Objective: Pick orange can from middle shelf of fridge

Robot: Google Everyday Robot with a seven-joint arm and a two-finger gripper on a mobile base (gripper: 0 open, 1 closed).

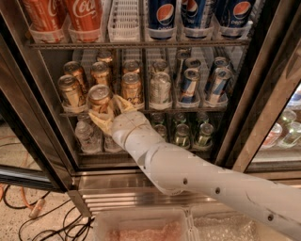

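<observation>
The fridge stands open in front of me. On its middle shelf stand several orange cans, among them one at the left front and one in the third lane. My gripper reaches in from the lower right on a white arm. Its yellowish fingers are shut around one orange can, which sits at the shelf's front edge, forward of its neighbours. The can's lower part is hidden by the fingers.
A silver-white can and slim blue-red cans fill the shelf's right lanes. Coca-Cola and Pepsi containers stand above, small bottles below. The dark door frame is at right. Cables lie on the floor.
</observation>
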